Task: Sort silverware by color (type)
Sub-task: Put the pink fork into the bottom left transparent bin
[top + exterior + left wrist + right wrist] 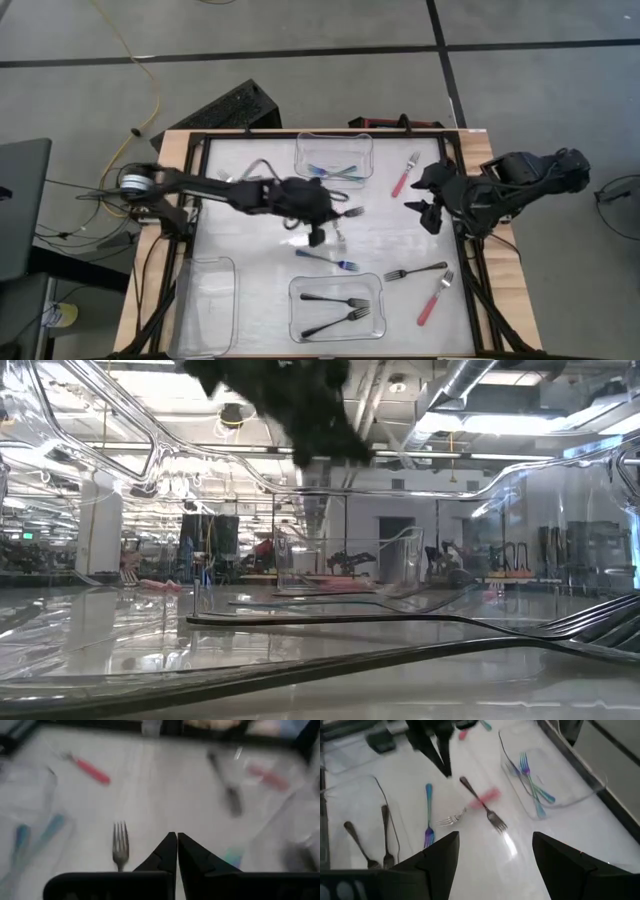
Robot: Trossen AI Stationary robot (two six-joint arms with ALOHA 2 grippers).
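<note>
the left claw [318, 238] is seen near the centre of the worktop [250, 190], fingertips pressed together with nothing visibly between them; in the left wrist view a silver-tined fork [120, 849] lies just beside the closed tips, not in them. the right claw [428, 208] waits at three o'clock with its fingers spread wide and empty.

the silverware is scattered: teal forks [335, 172] sit in the bin at twelve o'clock [334, 138], black forks [335, 308] in the bin at six o'clock [336, 280], and the bin at seven o'clock [205, 305] appears to hold nothing. loose on the worktop are a teal fork [328, 260] just below the left claw, a black fork [413, 271] at five o'clock, and red-handled forks at one o'clock [405, 175] and five o'clock [433, 298].

the grasp seems to have been missed. for the step to be done well, the tips are best reopened, centred over the handle across its narrow width, and lowered until the worktop is nearly touched before closing.
</note>
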